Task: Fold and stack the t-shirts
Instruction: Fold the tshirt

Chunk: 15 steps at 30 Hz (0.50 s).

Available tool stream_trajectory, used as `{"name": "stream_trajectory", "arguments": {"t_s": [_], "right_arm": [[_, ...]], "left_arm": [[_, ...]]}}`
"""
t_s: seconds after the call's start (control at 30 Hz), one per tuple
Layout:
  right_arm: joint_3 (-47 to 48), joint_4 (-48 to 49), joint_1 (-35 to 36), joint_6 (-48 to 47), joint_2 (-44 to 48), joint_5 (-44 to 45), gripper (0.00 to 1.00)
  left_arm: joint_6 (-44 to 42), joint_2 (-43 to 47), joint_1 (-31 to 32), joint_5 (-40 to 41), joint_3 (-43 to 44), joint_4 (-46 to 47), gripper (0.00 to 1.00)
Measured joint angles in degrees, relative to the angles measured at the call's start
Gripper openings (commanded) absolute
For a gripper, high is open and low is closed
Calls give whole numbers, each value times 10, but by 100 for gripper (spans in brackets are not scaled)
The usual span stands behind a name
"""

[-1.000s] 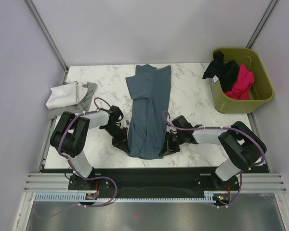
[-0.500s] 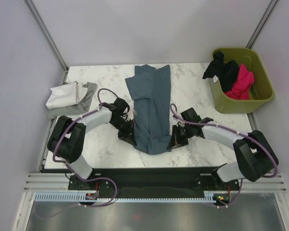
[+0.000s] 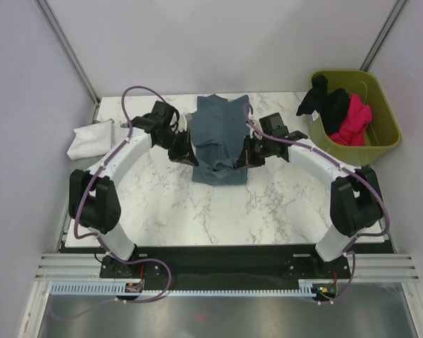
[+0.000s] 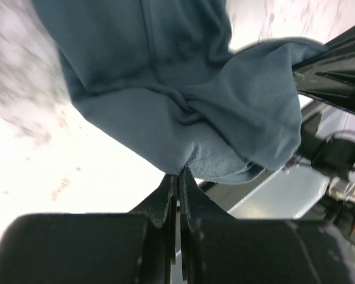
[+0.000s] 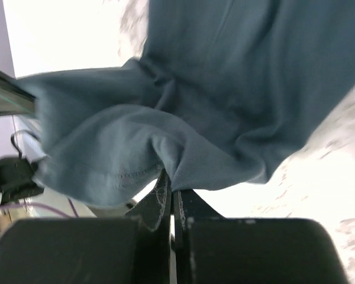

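Blue-grey t-shirt (image 3: 218, 144): on the table (image 3: 282, 201), left of the bin (image 3: 352, 155), its near end lifted and doubled over itself.
Left end effector (image 4: 178, 180): clenched on the hem corner farther from the bin.
Right end effector (image 5: 170, 186): clenched on the hem corner nearer the bin.

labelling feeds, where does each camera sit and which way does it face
Top external: above and behind the bases, looking down on the marble table; both arms show, left gripper and right gripper shut on the blue-grey t-shirt.
Left wrist: on that wrist, facing along its shut fingers at the pinched hem.
Right wrist: same, its fingers pinching the other side.
Shared: all show that t-shirt.
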<state>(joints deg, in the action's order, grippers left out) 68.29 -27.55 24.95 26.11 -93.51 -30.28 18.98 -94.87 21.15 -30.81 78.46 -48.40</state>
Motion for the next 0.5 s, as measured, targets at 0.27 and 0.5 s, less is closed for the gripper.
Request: {"name": "stream_trajectory", "arguments": {"t_s": [0.27, 0.5], "right_arm": [[84, 24, -56, -5, -106, 15, 0], [162, 57, -72, -9, -202, 24, 0]], "left_arm": [[-29, -181, -49, 13, 203, -9, 2], [-39, -331, -51, 28, 339, -5, 2]]}}
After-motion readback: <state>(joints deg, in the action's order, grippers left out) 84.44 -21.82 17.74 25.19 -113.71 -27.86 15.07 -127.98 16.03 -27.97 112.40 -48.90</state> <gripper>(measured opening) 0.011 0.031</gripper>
